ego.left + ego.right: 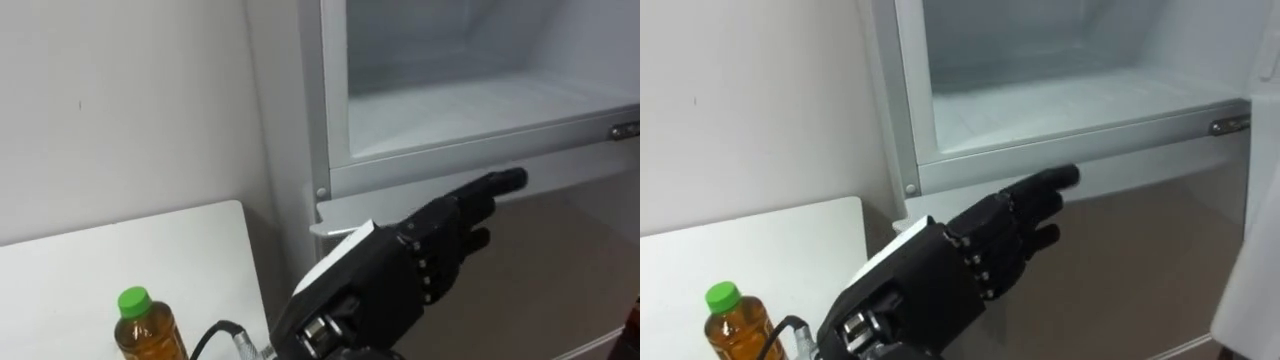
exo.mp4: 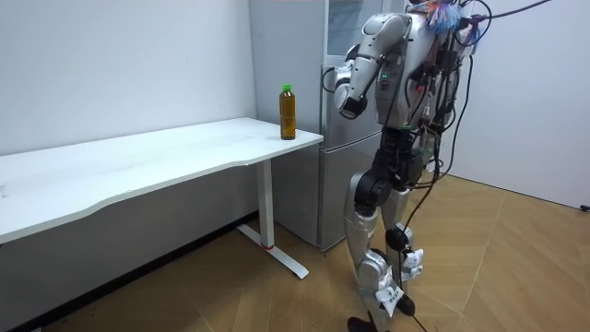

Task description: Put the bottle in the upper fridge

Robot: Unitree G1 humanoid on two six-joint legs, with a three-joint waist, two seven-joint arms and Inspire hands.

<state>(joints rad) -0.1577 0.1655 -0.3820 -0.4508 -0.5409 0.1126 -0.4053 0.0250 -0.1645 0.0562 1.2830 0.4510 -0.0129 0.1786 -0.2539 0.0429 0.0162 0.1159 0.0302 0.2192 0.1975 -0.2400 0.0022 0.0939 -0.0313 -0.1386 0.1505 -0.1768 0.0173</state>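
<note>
The upper fridge compartment stands open and bare inside, but the door still has to be pushed wider; the bottle is not yet picked up. The bottle, with green cap and amber liquid, stands upright on the corner of the white desk, at about 8 o'clock from the left robot hand. This robot hand hovers in front of the fridge, just under the compartment's lower frame, fingers loosely stretched, holding nothing. I judge that the next move is a reach toward 3 o'clock to push the door wider, then a firm wrap around the bottle's body, keeping it upright, before lifting it toward 12 o'clock onto the shelf.
</note>
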